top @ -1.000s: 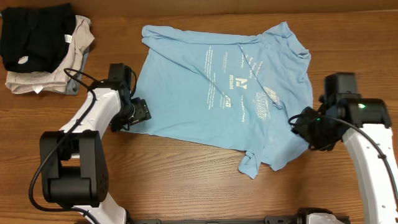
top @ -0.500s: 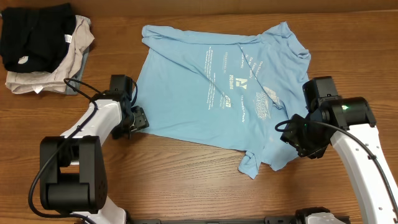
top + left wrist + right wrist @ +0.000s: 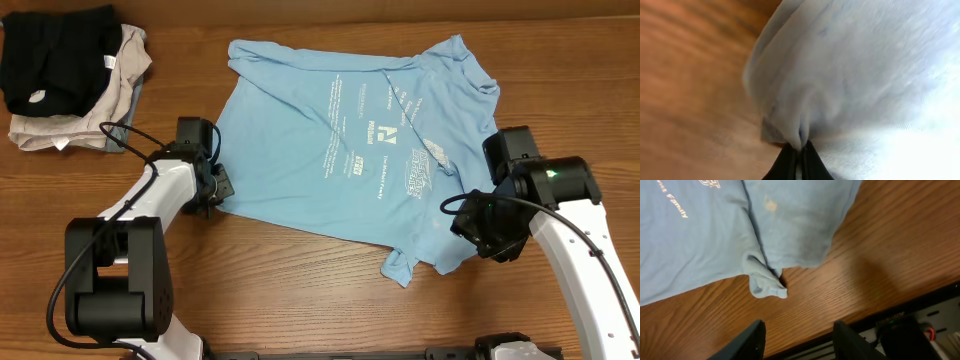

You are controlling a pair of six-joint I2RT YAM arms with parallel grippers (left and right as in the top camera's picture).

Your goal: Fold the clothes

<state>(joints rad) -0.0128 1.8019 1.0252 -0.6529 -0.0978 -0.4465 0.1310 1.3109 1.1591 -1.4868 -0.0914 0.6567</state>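
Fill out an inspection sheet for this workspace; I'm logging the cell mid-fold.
Surface: wooden table, brown grain.
Job's things: blue T-shirt spread out, lettering up, one bunched corner near the front edge.
Clutter: black garment atop folded beige and grey garments, far left corner.
Grippers: left gripper shut on the T-shirt's edge; right gripper open, over bare wood by the bunched corner.
Cables: black cable looped beside the left arm.
Surroundings: black frame below the table's front edge.
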